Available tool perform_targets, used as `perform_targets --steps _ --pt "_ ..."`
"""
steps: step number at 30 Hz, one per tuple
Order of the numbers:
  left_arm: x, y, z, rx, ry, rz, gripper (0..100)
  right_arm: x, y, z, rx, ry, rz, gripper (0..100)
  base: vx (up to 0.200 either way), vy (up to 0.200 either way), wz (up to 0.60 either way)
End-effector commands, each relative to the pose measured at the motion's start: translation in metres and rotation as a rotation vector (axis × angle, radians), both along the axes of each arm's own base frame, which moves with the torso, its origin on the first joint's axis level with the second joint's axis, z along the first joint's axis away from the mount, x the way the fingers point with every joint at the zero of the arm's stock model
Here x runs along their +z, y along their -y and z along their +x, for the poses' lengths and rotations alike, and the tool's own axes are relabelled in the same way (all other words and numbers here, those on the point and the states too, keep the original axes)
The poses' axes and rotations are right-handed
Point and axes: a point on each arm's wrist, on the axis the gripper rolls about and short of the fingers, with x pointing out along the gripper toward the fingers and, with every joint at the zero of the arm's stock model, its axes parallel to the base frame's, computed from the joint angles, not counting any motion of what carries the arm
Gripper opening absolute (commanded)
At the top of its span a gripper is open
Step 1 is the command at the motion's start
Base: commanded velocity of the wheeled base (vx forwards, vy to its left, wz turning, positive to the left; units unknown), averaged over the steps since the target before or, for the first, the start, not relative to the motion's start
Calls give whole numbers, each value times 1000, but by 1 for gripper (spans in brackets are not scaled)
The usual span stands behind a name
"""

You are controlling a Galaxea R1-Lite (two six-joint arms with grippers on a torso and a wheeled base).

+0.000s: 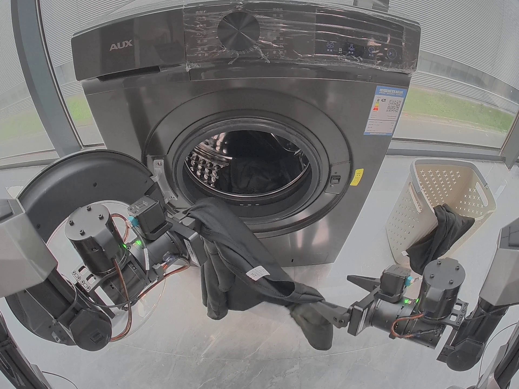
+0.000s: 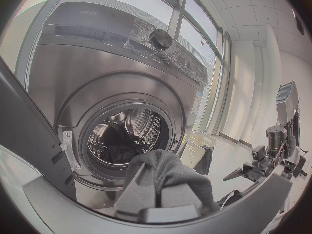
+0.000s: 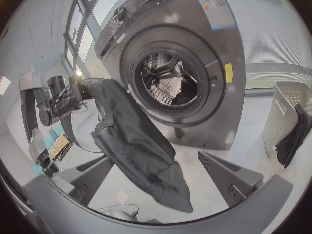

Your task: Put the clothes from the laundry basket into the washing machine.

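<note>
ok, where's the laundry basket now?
Head view, right side: the basket sits on the floor beside the washer, a dark garment draped over its rim.

Dark garment (image 1: 243, 255) hanging before open washing machine (image 1: 243, 87) — more inside drum (image 1: 208, 166), another over white laundry basket (image 1: 454, 185)

Head cam sits high, looking fwd & down at the washing machine (image 1: 162, 98); its drum (image 1: 246, 163) is centre frame, the laundry basket (image 1: 432, 185) mid-right. Left wrist cam is low, close by the open door (image 1: 81, 185), angled up at the machine. Right wrist cam is low, farther back. All 3 share drum & basket.
</note>
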Motion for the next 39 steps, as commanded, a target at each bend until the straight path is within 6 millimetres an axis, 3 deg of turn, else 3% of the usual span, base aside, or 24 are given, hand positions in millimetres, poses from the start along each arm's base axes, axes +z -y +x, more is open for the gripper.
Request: perform_targets --steps 1,11,16,18,23,27,32,39 --pt "2 1 0 -2 10 -7 0 -15 -1 -8 45 -61 -49 100 0 0 0" --pt "3 4 -2 -13 13 -8 0 -21 -9 -11 90 -71 -65 100 0 0 0" --pt "3 4 -3 -16 13 -8 0 -22 -19 10 57 -32 -45 100 0 0 0" --pt "2 5 -4 -22 10 -4 0 -26 -27 34 22 2 -26 100 0 0 0" --pt "3 7 -6 -31 14 -5 0 -37 -40 55 33 37 -36 100 0 0 0" --pt "4 7 -6 -32 15 -5 0 -44 -46 60 53 41 -45 100 0 0 0" --pt "3 11 -8 -49 14 -5 0 -57 -71 70 100 60 -38 100 0 0 0" --pt "2 18 -11 -72 14 -2 0 -60 -94 74 135 97 -8 100 0 0 0"
